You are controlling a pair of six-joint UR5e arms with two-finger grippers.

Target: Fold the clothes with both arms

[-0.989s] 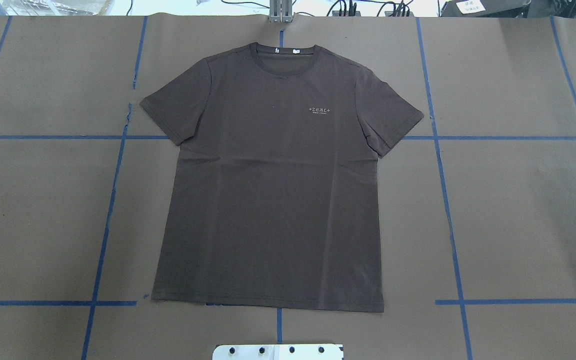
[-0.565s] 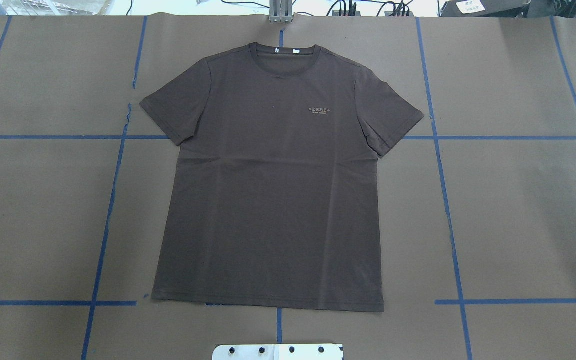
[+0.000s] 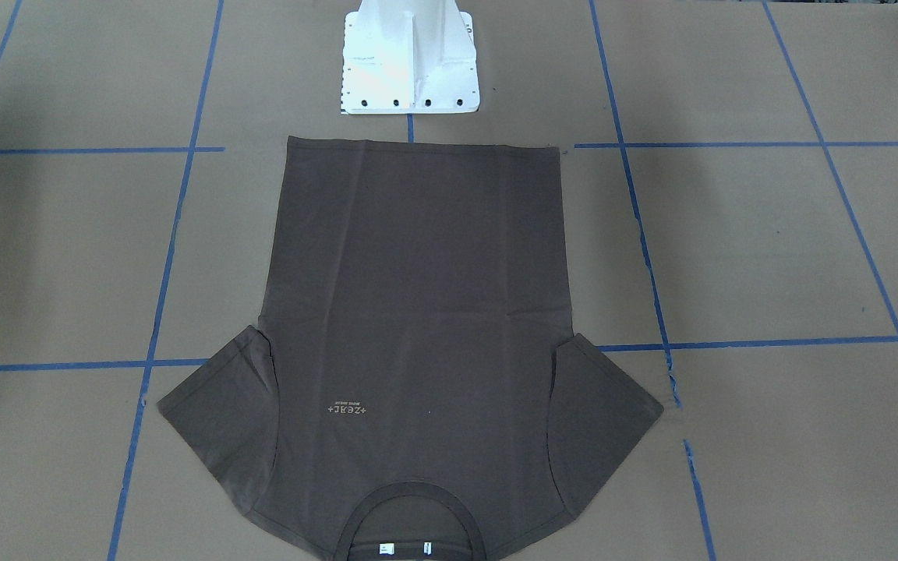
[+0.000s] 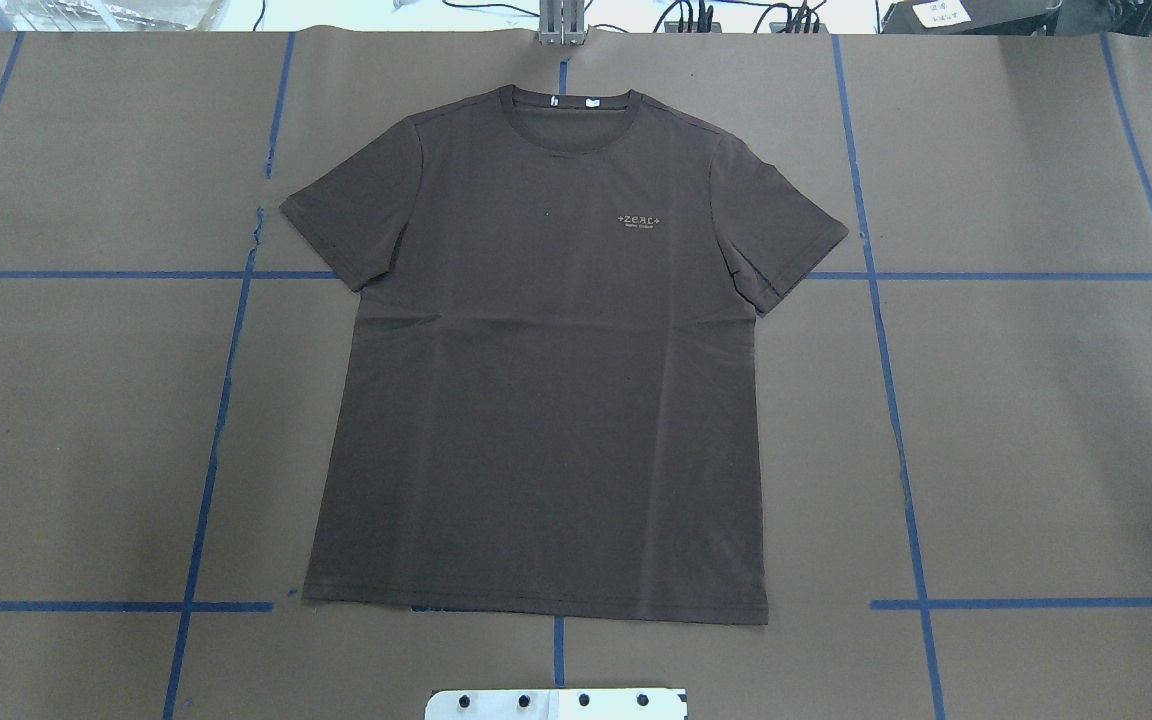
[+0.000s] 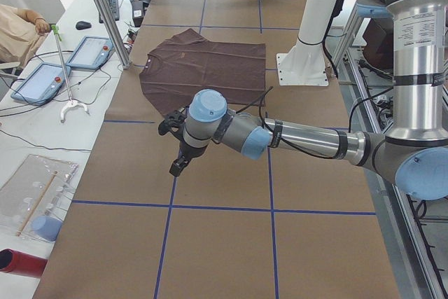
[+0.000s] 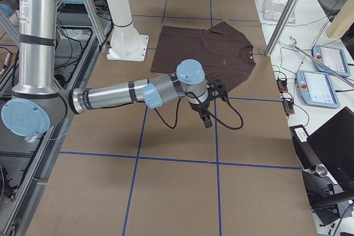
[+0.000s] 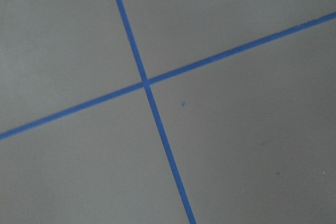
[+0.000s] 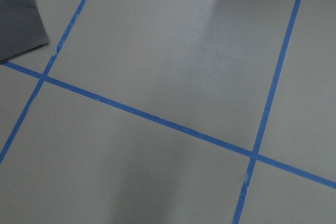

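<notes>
The dark brown T-shirt [image 4: 546, 380] lies flat and face up in the middle of the table [image 4: 1036, 400], both short sleeves spread out to the sides. Its hem sits just short of the white pedestal [image 3: 410, 58] and its collar [image 4: 576, 150] is at the far edge, away from the robot. Small white neck tags [image 4: 591, 101] show inside the collar, and the pale chest lettering [image 4: 638, 220] is readable (only just). Blue tape lines [image 4: 896, 430] cross the brown paper all around the shirt.

Out on the robot's left, the left arm [image 5: 301, 138] stretches high over bare paper. The left gripper [image 5: 178, 162] points down, clear of the shirt, and its wrist camera shows only a tape cross [image 7: 145, 82]. The right arm [image 6: 110, 96] mirrors it on the other side, with the right gripper [image 6: 206, 119] hanging above the paper near a sleeve. A corner of the fabric shows in the right wrist view. Both grippers are seen only from the table's ends, so I cannot tell whether either pair of jaws is spread or pressed together. Neither is touching the cloth.
</notes>
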